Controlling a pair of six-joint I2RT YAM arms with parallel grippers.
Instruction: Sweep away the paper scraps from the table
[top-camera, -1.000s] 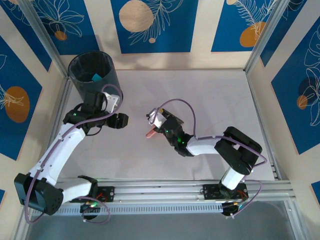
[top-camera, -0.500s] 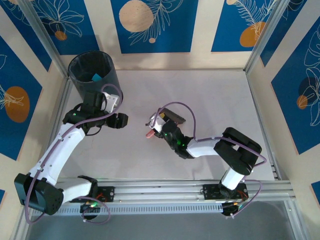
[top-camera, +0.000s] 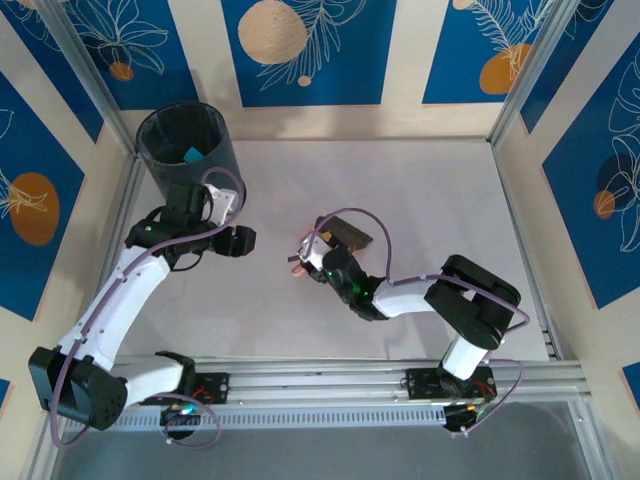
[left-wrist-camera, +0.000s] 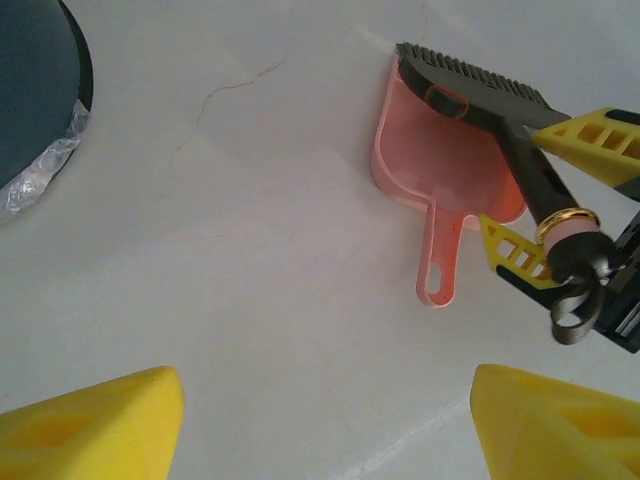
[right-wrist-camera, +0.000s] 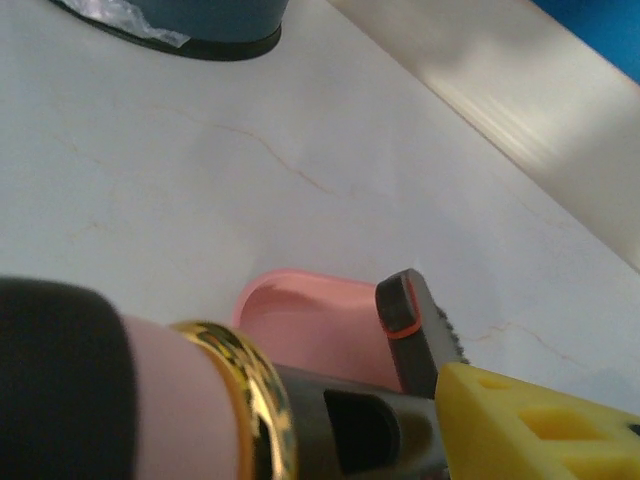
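Hovering above the pale grey-white matte tabletop, the left hand had its two yellow fingers spread wide with nothing between them. It hung just beside the dark round plastic bin, which stood in the far left corner. One small teal-blue paper scrap lay inside that bin, down against its inner wall.

Near the middle of the tabletop lay the small pink plastic dustpan, flat on the surface with its handle pointing toward the arms' bases. Across its far rim rested the black toothed brush, whose dark handle ended in a pink grip with a gold ring. The right hand sat at that handle, one yellow finger on each side of it. From the left wrist view I could not tell whether those fingers pressed the handle or stood just off it.
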